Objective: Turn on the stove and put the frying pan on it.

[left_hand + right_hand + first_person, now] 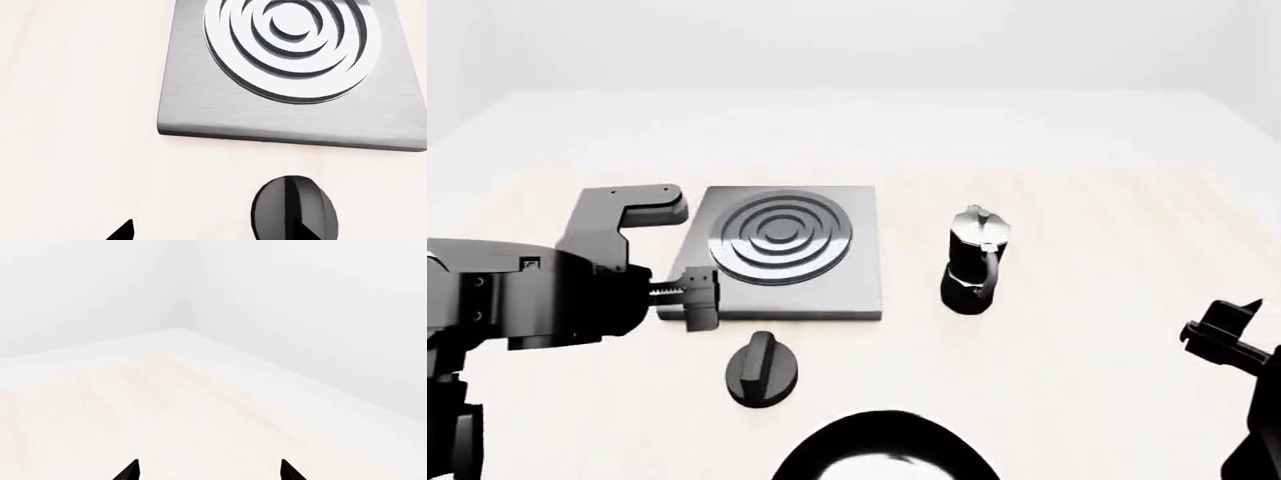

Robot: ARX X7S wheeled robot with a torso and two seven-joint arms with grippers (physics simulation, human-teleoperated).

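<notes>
The stove (pixel 834 292), a flat grey plate with a ringed burner, lies left of centre on the pale table. Its black round knob (pixel 761 368) sits just in front of it. The frying pan (pixel 881 452) shows only as a black rim with a glossy inside at the bottom edge; its handle is out of view. My left gripper (pixel 698 298) hovers open and empty at the stove's front left corner, left of the knob. In the left wrist view the stove (pixel 200 100) and knob (pixel 283 205) lie ahead of the open gripper (pixel 213 235). My right gripper (pixel 1225 340) is open and empty at the far right.
A black-and-silver moka pot (pixel 977 262) stands upright right of the stove. The right wrist view shows only bare pale table (pixel 167 405), white walls and the gripper (pixel 209 472).
</notes>
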